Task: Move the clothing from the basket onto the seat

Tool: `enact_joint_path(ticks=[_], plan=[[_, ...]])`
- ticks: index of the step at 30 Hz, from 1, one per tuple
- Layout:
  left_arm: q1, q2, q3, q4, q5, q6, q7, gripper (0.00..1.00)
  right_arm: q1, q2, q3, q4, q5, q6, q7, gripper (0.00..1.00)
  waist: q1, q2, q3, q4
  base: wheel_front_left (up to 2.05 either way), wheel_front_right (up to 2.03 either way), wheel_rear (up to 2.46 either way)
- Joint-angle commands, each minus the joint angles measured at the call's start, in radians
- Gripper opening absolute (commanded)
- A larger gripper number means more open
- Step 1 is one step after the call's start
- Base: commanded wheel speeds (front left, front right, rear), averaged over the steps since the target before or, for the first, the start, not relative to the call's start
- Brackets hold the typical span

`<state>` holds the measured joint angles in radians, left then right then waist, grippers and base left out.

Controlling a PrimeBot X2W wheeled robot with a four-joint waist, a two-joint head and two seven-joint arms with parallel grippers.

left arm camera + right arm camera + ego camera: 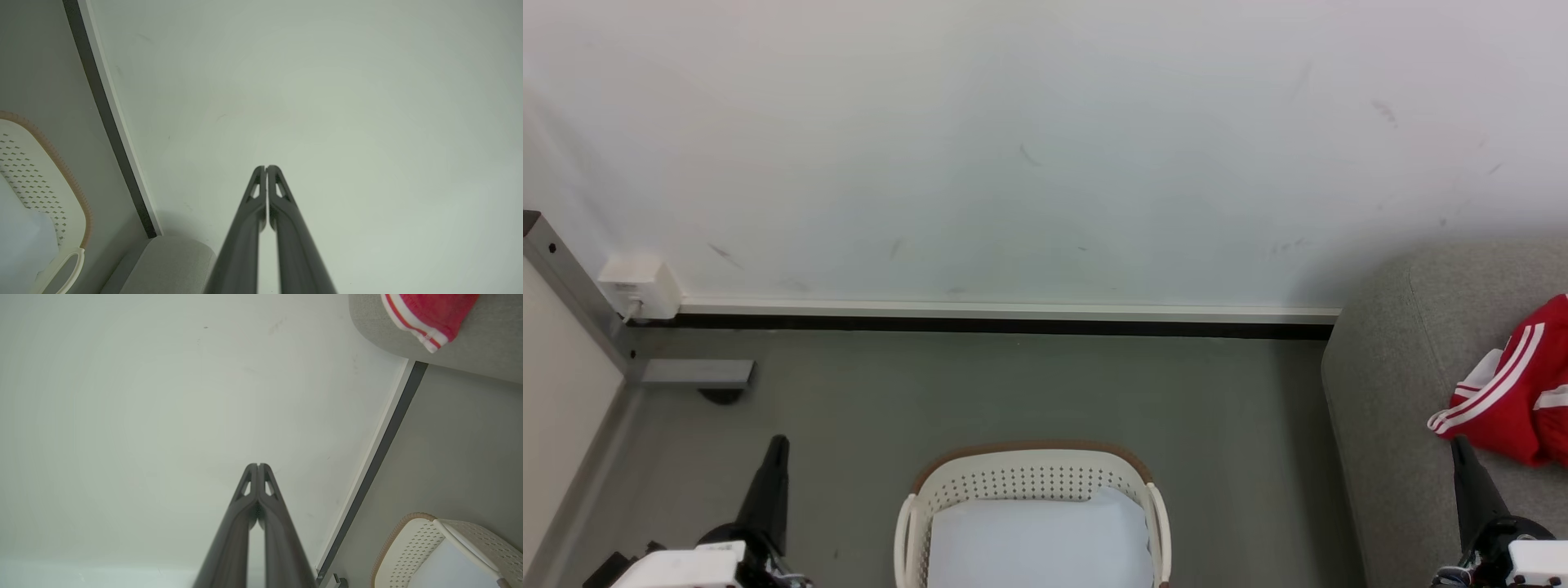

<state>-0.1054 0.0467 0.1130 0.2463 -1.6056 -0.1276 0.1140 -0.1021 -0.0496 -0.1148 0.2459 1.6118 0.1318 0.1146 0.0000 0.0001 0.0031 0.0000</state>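
L claw [778, 445]: clenched, empty. Its fingers [245, 228] meet at the tips in L wrist view, w/ bare wall [1045, 147] behind. Arm low, forearm running fwd over the floor [1029, 376], claw pointing at the wall. White socket box [641, 286] sits on the wall beyond this claw, to its left.

Basket [1013, 482] stands on the floor btwn the two claws, nearer L claw. Its rounded, tan-rimmed end faces the wall. The rest is cut by the frame edge, so long axis can't be called. Pale blue-white pad [1037, 539] lies flat inside.

Seat [1388, 376] is right of the basket, rounded end close to the wall. R claw sits over its near part.

Clothing [1519, 392]: red bunched heap on the seat, just beyond R claw's tips and a bit right in head view. In R wrist view it lies off to the upper right, clear of the fingers. White stripes run diagonal, low-left to high-right. Heap is cut by the frame edge, long axis unclear.

R claw [1459, 445]: clenched on nothing, tips joined. Arm low, pointing fwd at the wall like the L.
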Motion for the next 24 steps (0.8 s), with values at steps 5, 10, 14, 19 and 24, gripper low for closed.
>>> enact_joint_path(ticks=[5,10,14,19,24], plan=[[-0.007,0.007,0.002,-0.003,-0.014,-0.007,0.004,0.0,-0.012,-0.001,-0.003,-0.004,0.001,-0.002,0.003,0.0,0.0,-0.0001,0.0,0.0,0.0,0.0,0.0],[-0.007,0.007,0.002,-0.003,-0.014,-0.006,0.004,0.0,-0.012,-0.001,-0.003,-0.003,0.001,-0.002,0.003,0.0,0.0,-0.0001,0.0,0.0,0.0,0.0,0.0],[-0.007,0.007,0.002,-0.003,-0.014,-0.006,0.004,0.0,-0.012,-0.001,-0.003,-0.003,0.001,-0.002,0.003,0.0,0.0,-0.0001,0.0,0.0,0.0,0.0,0.0],[-0.007,0.007,0.002,-0.003,-0.014,-0.006,0.004,0.0,-0.012,-0.001,-0.003,-0.003,0.002,-0.002,0.003,0.0,0.0,-0.0001,0.0,0.0,0.0,0.0,0.0],[-0.007,0.007,0.002,-0.003,-0.014,-0.006,0.004,0.0,-0.012,-0.001,-0.003,-0.003,0.002,-0.002,0.003,0.0,0.0,-0.0001,0.0,0.0,0.0,0.0,0.0]])
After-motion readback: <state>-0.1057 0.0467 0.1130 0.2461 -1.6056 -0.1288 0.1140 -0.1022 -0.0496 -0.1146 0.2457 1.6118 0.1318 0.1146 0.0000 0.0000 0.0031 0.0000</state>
